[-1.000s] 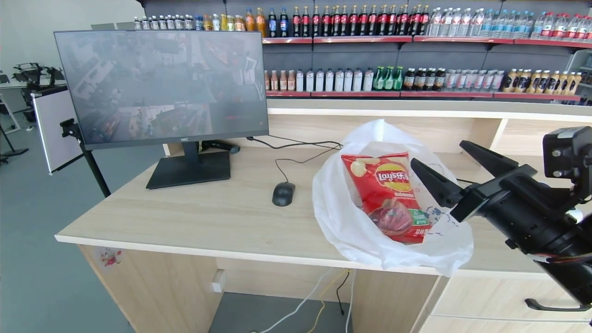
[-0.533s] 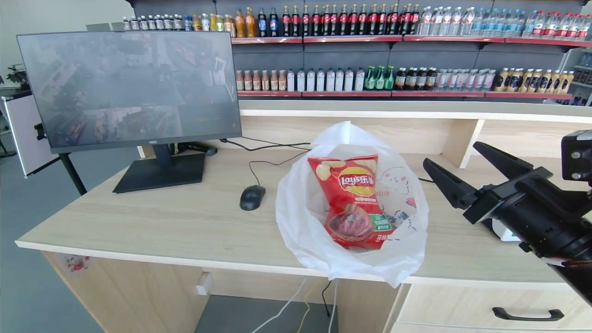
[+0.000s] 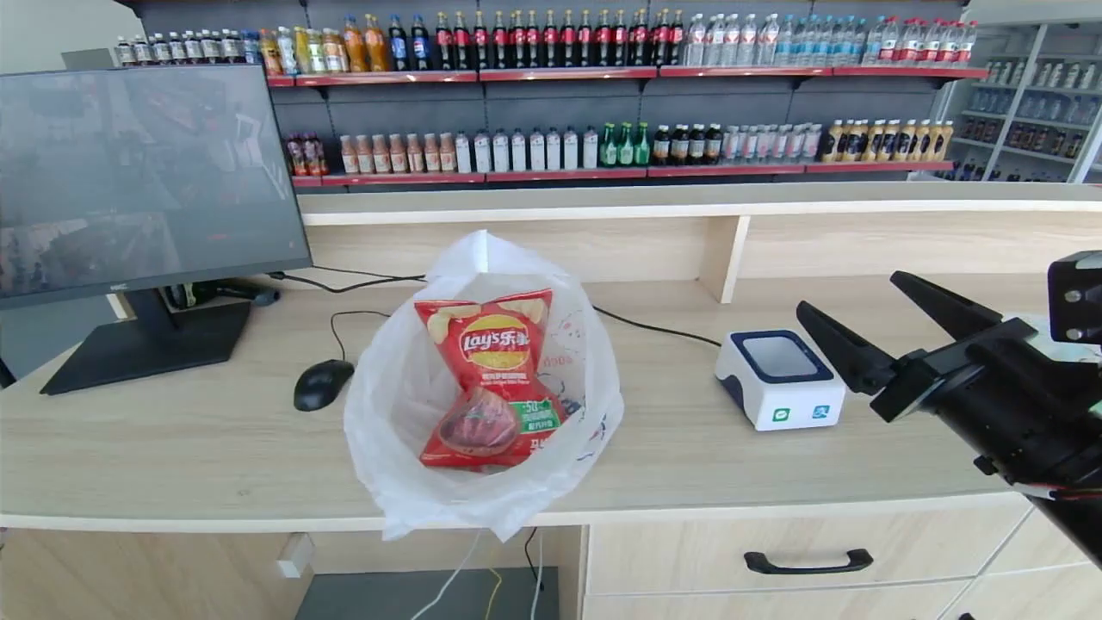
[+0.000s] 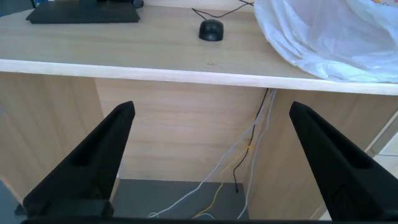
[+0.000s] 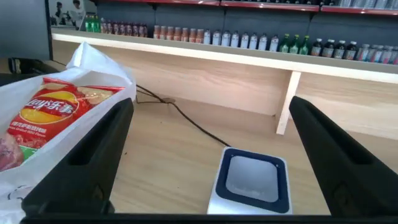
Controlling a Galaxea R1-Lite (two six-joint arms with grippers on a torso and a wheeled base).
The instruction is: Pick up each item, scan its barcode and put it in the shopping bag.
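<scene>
A white plastic shopping bag (image 3: pixel 405 413) stands open on the wooden counter (image 3: pixel 215 439), holding a red bag of chips (image 3: pixel 486 383) upright inside it. To its right sits a white barcode scanner (image 3: pixel 779 379) with a dark window on top. My right gripper (image 3: pixel 848 314) hovers open above the counter, just right of the scanner, with nothing between its fingers. From the right wrist, the scanner (image 5: pixel 252 183) lies ahead and the chips (image 5: pixel 50 115) off to one side. My left gripper (image 4: pixel 211 155) is open and empty in front of the counter's front edge, left of the bag (image 4: pixel 336 34).
A monitor (image 3: pixel 129 181) on a black stand occupies the counter's left end, with a black mouse (image 3: pixel 323 385) and cables beside it. A raised ledge (image 3: pixel 689 207) runs along the back, with drink shelves behind. Drawers (image 3: pixel 805 560) sit under the counter at right.
The head camera has swung to the right, so the monitor and bag slid left in view and the scanner came into sight. My right gripper stays open.
</scene>
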